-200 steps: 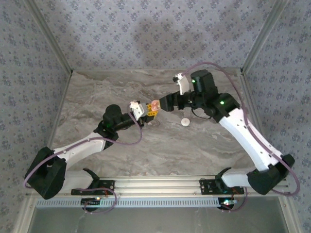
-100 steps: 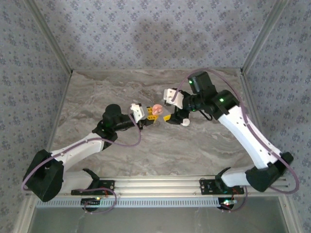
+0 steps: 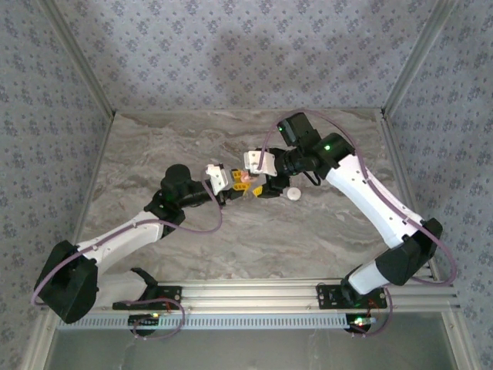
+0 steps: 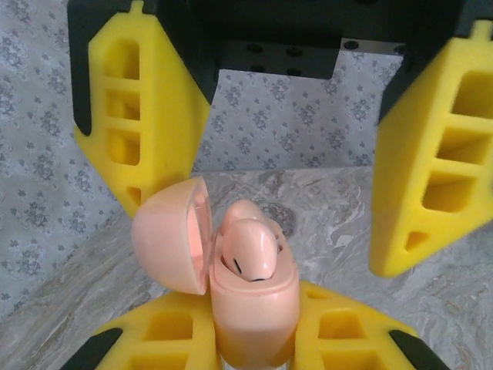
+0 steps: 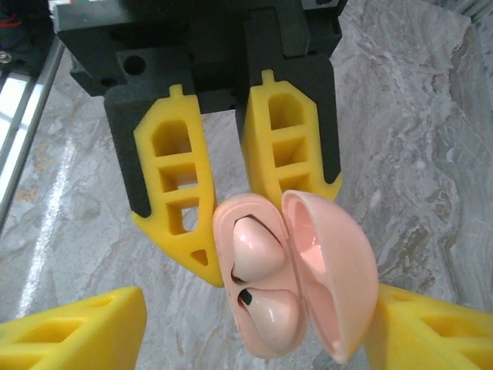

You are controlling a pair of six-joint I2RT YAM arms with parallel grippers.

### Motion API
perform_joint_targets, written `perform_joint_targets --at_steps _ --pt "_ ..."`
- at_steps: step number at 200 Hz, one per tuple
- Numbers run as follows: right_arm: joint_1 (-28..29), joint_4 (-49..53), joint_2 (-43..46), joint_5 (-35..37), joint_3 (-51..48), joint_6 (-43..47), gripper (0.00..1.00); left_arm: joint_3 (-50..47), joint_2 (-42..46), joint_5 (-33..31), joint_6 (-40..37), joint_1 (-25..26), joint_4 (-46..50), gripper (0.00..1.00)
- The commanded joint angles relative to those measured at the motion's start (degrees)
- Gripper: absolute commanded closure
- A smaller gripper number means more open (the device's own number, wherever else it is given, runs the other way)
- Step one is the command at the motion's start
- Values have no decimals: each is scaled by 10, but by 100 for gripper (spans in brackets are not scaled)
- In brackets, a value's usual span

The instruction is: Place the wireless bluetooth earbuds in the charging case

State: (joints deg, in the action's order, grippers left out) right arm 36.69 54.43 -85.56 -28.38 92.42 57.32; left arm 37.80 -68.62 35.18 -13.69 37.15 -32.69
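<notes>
My left gripper [image 4: 254,333] is shut on the salmon-pink charging case [image 4: 254,308] and holds it upright above the table. The case's lid [image 4: 171,235] is swung open to one side. Two glossy pale earbuds [image 5: 258,250] sit side by side in the case's wells [image 5: 273,316]. My right gripper [image 5: 254,327] is open, one yellow finger [image 5: 73,331] on each side of the case; its right finger is close to the lid [image 5: 331,285]. From above, the two grippers meet at the case [image 3: 245,179] at mid-table.
A small white round object [image 3: 293,194] lies on the marble table [image 3: 192,146] just right of the grippers. Patterned walls close off the back and both sides. The aluminium rail [image 3: 254,293] runs along the near edge.
My right gripper has swung left and down from the back right to straddle the case, and its jaws have narrowed a little. The left gripper kept the case almost still.
</notes>
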Motion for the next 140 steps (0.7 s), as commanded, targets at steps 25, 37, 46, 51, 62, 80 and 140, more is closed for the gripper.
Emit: perform_joint_targets --at_steps 25,37,46,51,62,80,140 --pt "-2 67 46 -37 -3 5 39 17 4 -18 5 3 -12 90" --pt "-6 68 61 -36 -18 -4 43 17 2 -19 10 2 -13 90" --pt "-10 64 72 -36 -31 -12 46 16 0 -21 15 3 -13 90" --pt "-14 62 78 -40 -38 -14 49 17 -1 -23 18 2 -13 90" --pt "-22 51 92 -48 -57 -22 52 17 -3 -27 23 3 -12 90" --pt "-39 -6 121 -65 -102 -57 50 25 -10 -40 35 3 0 90" --pt "-139 -378 225 -39 -332 -483 49 110 -76 -93 177 2 125 89"
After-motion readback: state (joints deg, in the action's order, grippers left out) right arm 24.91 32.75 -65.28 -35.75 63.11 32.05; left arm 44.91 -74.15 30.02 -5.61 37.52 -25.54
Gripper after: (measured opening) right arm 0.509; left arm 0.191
